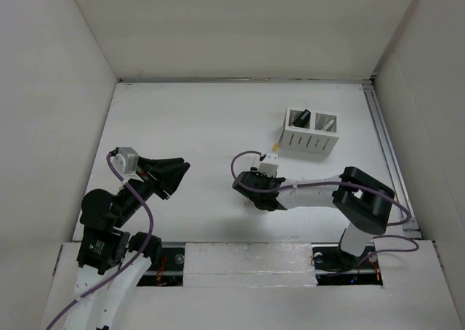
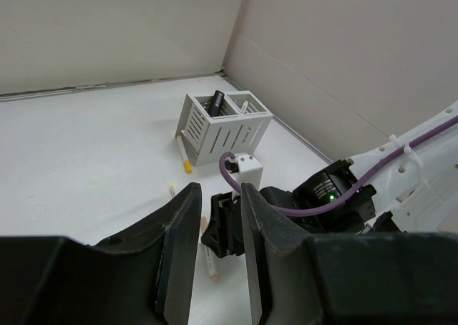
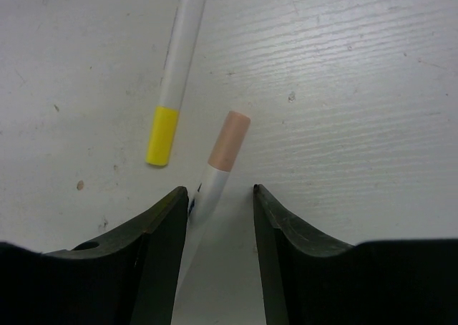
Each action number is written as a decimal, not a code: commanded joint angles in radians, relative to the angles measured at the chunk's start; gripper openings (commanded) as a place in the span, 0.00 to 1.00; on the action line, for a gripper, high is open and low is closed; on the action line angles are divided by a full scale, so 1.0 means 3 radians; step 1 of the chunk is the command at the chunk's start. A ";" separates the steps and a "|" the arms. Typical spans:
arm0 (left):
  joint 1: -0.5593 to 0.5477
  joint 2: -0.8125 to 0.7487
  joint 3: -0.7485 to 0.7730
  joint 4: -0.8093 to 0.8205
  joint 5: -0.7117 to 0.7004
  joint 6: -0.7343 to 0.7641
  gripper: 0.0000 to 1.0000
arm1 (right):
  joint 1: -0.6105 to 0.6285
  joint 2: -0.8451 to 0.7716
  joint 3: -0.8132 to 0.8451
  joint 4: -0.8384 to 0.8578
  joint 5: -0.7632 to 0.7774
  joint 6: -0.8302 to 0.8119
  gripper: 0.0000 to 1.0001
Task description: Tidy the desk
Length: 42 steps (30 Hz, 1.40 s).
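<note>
The white desk point(image 1: 182, 119) carries a white slotted pen holder point(image 1: 311, 131) at the back right. My right gripper point(image 1: 244, 190) is low over the desk's middle. In the right wrist view it point(image 3: 220, 190) is open, and a white pen with a pink cap point(image 3: 223, 157) lies on the desk between its jaws, close to the left finger. A white pen with a yellow cap point(image 3: 172, 89) lies just beyond. My left gripper point(image 1: 171, 173) is open and empty above the left of the desk point(image 2: 86, 146). Past its fingertips point(image 2: 220, 187) I see the pink-capped pen point(image 2: 208, 259).
The pen holder point(image 2: 225, 124) has a black item point(image 2: 217, 99) in one compartment. Another yellow-capped pen point(image 2: 184, 153) lies against the holder's front. A metal rail point(image 1: 385, 141) runs along the right edge. Tall white panels point(image 1: 51, 112) wall in the left, back and right.
</note>
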 commanded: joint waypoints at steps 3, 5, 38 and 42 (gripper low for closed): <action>0.0013 0.0005 -0.0003 0.0178 0.0075 -0.0025 0.26 | -0.0021 -0.0246 -0.0190 -0.0167 0.0071 0.0114 0.47; 0.0013 0.0005 -0.0008 0.0173 0.0075 -0.0025 0.26 | -0.0088 -0.0262 -0.0180 -0.0147 0.0072 0.0083 0.47; 0.0013 0.0025 -0.0003 0.0167 0.0091 -0.0025 0.26 | -0.0129 0.0019 -0.0084 0.0032 -0.0307 -0.0019 0.26; 0.0013 0.0004 -0.0014 0.0188 0.0086 -0.0025 0.26 | -0.0164 0.0071 -0.0053 0.0032 -0.0266 -0.0055 0.14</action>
